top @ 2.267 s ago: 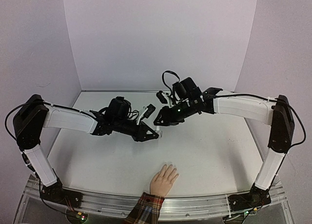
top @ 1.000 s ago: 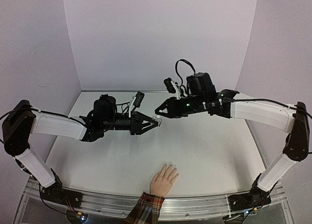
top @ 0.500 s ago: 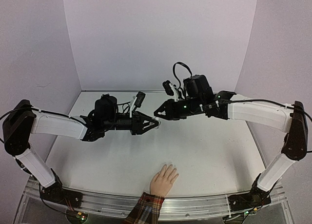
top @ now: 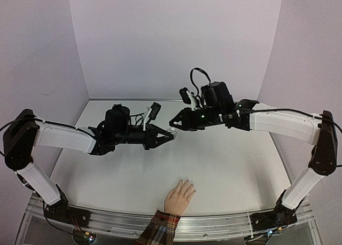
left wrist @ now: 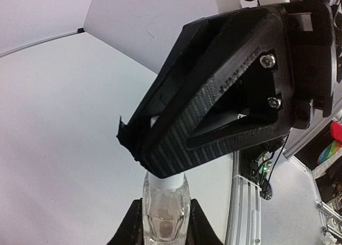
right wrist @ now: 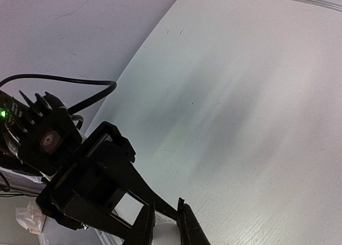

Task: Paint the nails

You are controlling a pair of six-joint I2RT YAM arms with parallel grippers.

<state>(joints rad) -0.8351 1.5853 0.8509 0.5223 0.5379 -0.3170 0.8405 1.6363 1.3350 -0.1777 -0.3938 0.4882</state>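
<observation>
A peach hand point(top: 179, 197) with a red plaid cuff point(top: 159, 228) lies palm down at the table's near edge. Its nails point(top: 187, 182) are too small to make out. My left gripper point(top: 169, 132) is shut on a small clear bottle point(left wrist: 163, 226) and holds it in the air, far behind the hand. In the left wrist view point(left wrist: 163, 205) the black fingers hug the bottle's sides. My right gripper point(top: 172, 125) meets it tip to tip. It is shut on the bottle's white cap point(left wrist: 166, 176), seen between its fingers in the right wrist view point(right wrist: 165, 223).
White table point(top: 224, 165) with pale lilac walls on three sides. An aluminium rail point(top: 214, 222) runs along the near edge by the arm bases. Both arms stretch inward over the table's middle, well above the surface.
Since 2.3 s ago both arms have risen and are still tip to tip. In the last second the right gripper closed in on the bottle's cap. Since half a second ago there is little motion.
</observation>
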